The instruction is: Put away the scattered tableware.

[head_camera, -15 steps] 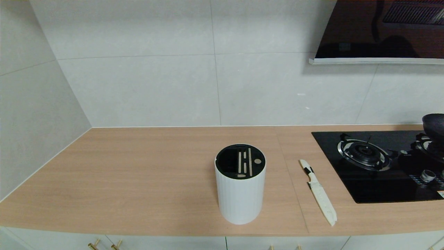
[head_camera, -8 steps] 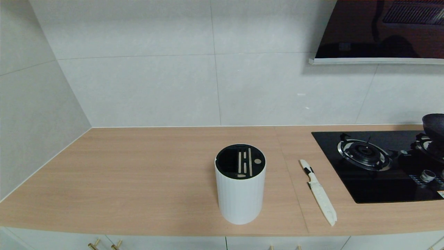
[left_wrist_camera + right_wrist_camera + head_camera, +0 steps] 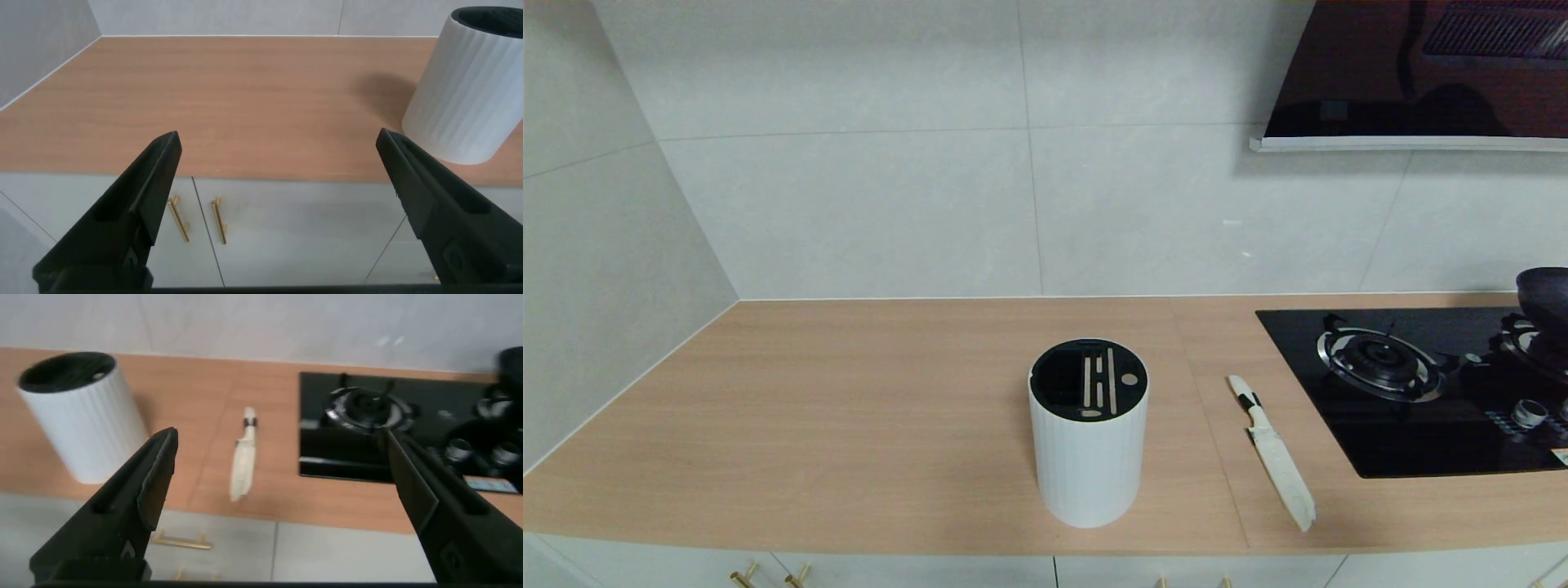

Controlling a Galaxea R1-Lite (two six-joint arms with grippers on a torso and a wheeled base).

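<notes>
Left hand (image 3: 277,139) is wide open with nothing in it, hanging out in front of the desk (image 3: 849,425) edge, above the cabinet doors with the gold handles (image 3: 196,220). Right hand (image 3: 280,434) is the same deal: spread apart, empty, and off the front edge of the desk.

The knife (image 3: 1274,453) is lying flat on the desk, white blade pointing toward the front edge and the handle toward the wall. It sits between the white ribbed knife holder (image 3: 1088,441) and the black gas stove (image 3: 1413,392), apart from both. The holder stands upright near the front edge, with a black slotted top. A dark pot (image 3: 1543,294) sits on the far right burner, and a range hood (image 3: 1421,73) hangs above the stove.
</notes>
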